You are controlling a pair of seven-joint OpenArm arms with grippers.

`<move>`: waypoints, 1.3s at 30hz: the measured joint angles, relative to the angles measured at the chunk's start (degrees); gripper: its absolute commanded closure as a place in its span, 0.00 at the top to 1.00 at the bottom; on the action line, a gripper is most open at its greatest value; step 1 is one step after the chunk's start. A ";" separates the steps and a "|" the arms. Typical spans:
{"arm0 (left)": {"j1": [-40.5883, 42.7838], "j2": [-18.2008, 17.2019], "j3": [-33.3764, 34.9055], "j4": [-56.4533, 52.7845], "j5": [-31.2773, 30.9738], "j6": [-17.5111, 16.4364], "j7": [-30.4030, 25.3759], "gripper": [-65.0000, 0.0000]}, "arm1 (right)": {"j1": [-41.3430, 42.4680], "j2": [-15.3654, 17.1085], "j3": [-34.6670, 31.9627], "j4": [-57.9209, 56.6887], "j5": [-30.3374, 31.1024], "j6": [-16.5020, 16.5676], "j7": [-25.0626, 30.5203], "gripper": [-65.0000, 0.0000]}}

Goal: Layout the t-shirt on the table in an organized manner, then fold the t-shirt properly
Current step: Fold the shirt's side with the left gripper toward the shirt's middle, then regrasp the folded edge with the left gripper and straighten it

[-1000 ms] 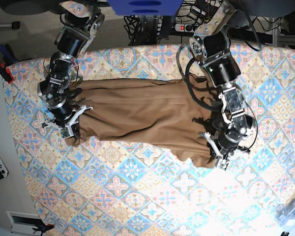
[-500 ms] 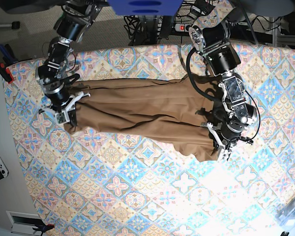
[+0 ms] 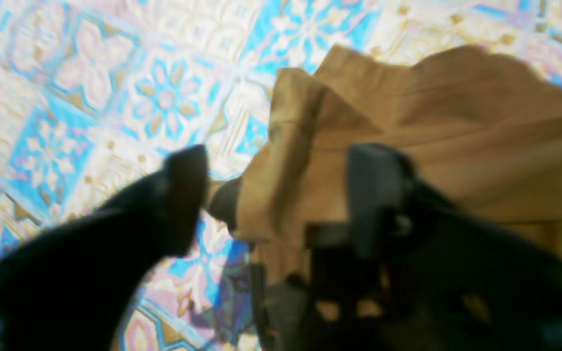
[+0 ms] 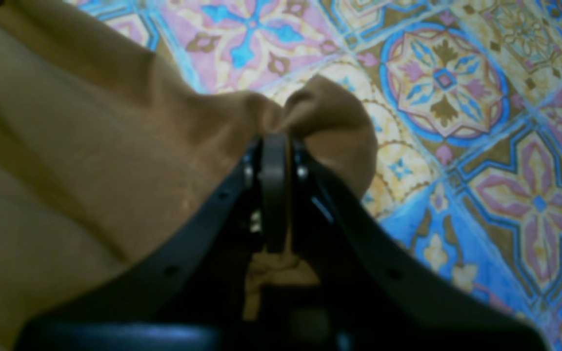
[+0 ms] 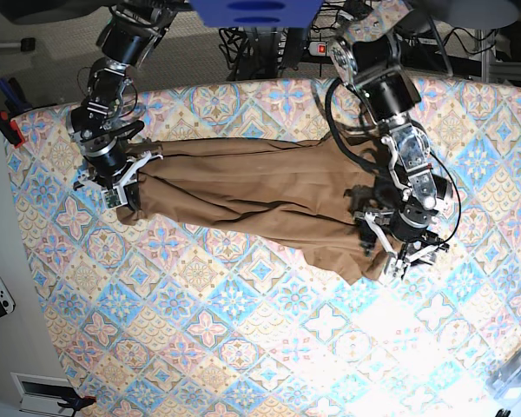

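While I monitor the left wrist view, the left gripper [image 3: 276, 195] stands with its jaws wide apart; a bunched corner of the t-shirt [image 3: 408, 126] lies between them, and no grip on it is visible. One dark finger [image 3: 183, 195] sits over bare patterned cloth, the other over tan fabric. This view is blurred.

On the right wrist view, the right gripper [image 4: 273, 161] is fully closed, with a fold of t-shirt fabric pinched between its jaws and bulging out just past the tips.

From the base view, I read the t-shirt [image 5: 252, 195] as stretched in a long, creased band across the far half of the table [image 5: 243, 347], near its far edge. The right gripper [image 5: 122, 187] holds one end; the left gripper [image 5: 399, 243] is at the other, lower end.
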 measured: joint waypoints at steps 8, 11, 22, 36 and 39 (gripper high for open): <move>-5.11 1.09 -0.15 2.64 0.33 0.04 0.63 0.80 | 0.22 0.07 -0.17 -2.38 0.20 -0.35 0.85 0.00; -12.79 0.61 -0.11 -6.51 1.29 0.33 -0.46 0.80 | 0.26 0.09 -0.22 -2.38 0.20 -0.35 0.83 0.00; -22.64 -2.19 0.11 -28.39 9.11 0.11 6.88 0.80 | 0.09 0.09 -0.09 -2.03 0.20 -0.33 0.70 0.00; -25.07 -7.61 0.11 -44.54 8.57 0.15 6.78 0.54 | -0.04 0.11 -0.22 -2.03 0.20 -0.33 0.83 0.00; -25.11 -7.41 0.11 -44.54 5.62 0.07 6.78 0.34 | -0.07 0.09 -0.22 -2.03 0.22 -0.35 0.85 0.00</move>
